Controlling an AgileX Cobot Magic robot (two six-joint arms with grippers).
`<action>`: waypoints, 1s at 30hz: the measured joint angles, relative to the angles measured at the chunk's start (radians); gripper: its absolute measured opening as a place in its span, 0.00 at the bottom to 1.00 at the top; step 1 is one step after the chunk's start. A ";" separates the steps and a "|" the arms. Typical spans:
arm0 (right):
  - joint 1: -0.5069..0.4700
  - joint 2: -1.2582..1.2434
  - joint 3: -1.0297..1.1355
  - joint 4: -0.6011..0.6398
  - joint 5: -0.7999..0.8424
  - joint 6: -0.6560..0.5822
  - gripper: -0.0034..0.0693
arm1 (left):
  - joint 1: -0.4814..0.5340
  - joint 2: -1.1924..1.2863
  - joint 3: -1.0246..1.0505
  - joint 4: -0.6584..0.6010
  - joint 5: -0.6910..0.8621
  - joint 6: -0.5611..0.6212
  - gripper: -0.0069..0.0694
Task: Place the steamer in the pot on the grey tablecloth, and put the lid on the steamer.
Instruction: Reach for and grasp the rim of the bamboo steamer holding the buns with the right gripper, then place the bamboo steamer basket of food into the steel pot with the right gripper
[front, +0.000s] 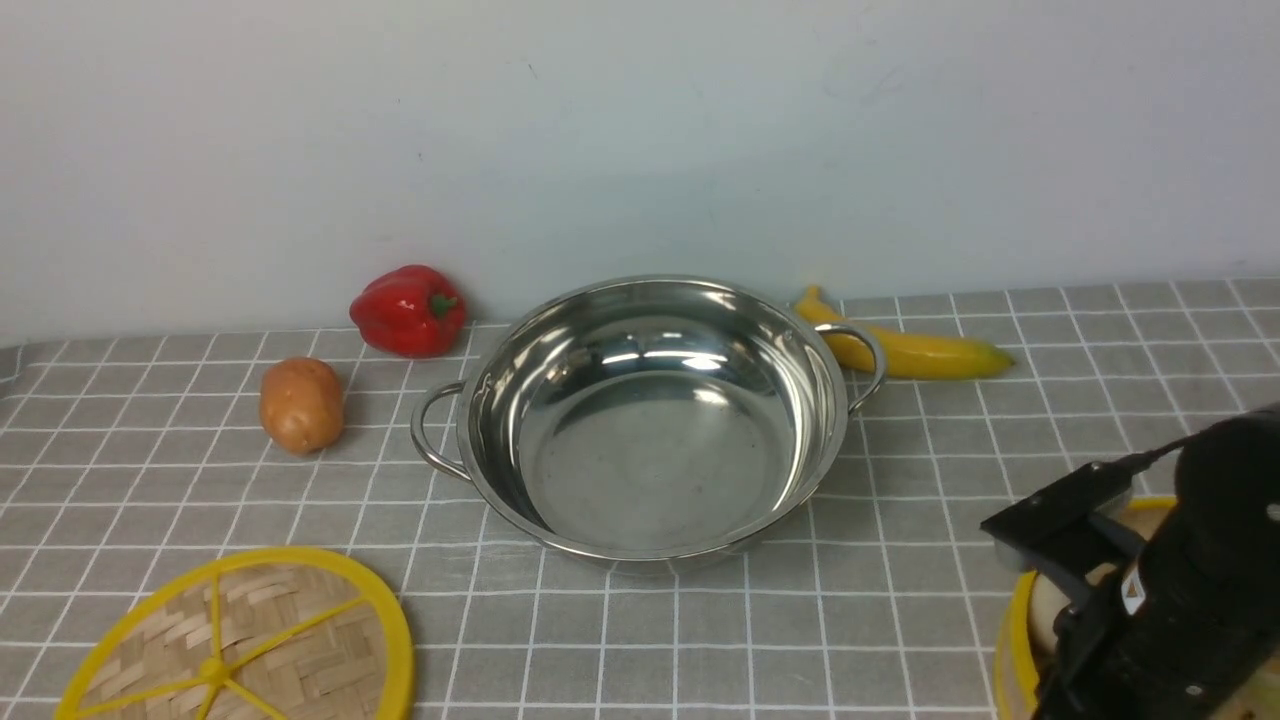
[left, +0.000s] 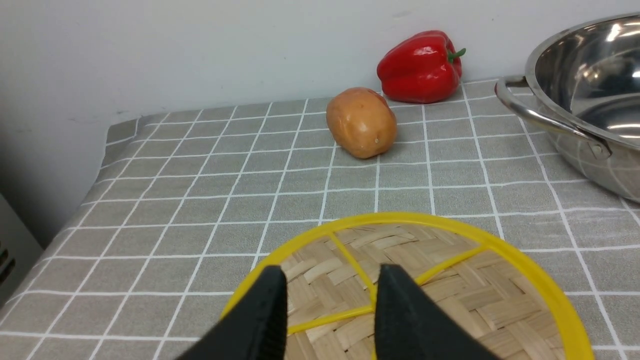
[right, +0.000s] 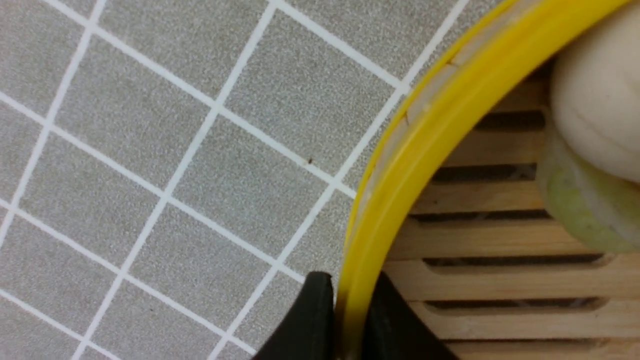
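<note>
- The steamer sits on the grey tablecloth at the near right corner of the scene; the right arm hides most of it in the front view, so only an arc of its yellow rim shows there
- The right end effector is pinched narrow on the steamer's rim; one finger is outside the wall over the cloth, the other inside over the slatted floor, and the yellow rim fills the gap between them
- Inside the steamer a pale bun lies beside a greenish dumpling; the two are touching
- The pot stands upright in the middle of the cloth, to the left of the steamer and farther away; it is apart from the steamer; nothing is in it, and one loop handle sticks out at each side
- The lid lies flat on the cloth at the near left, well apart from the steamer
- The left end effector is over the lid, its fingers parted at a middling width with nothing between them; they do not touch the lid
- A potato lies left of the pot; a red pepper is just beyond it by the wall
- A banana lies behind the pot's right handle
</note>
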 joint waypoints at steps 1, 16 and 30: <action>0.000 0.000 -0.002 -0.001 0.002 0.000 0.15 | 0.000 0.000 0.000 0.000 0.000 0.000 0.41; 0.007 -0.026 -0.348 -0.159 0.298 -0.022 0.19 | 0.000 0.000 0.000 0.000 0.000 0.000 0.41; 0.116 0.051 -0.713 -0.282 0.321 -0.201 0.19 | 0.000 0.000 0.000 0.000 0.000 0.000 0.41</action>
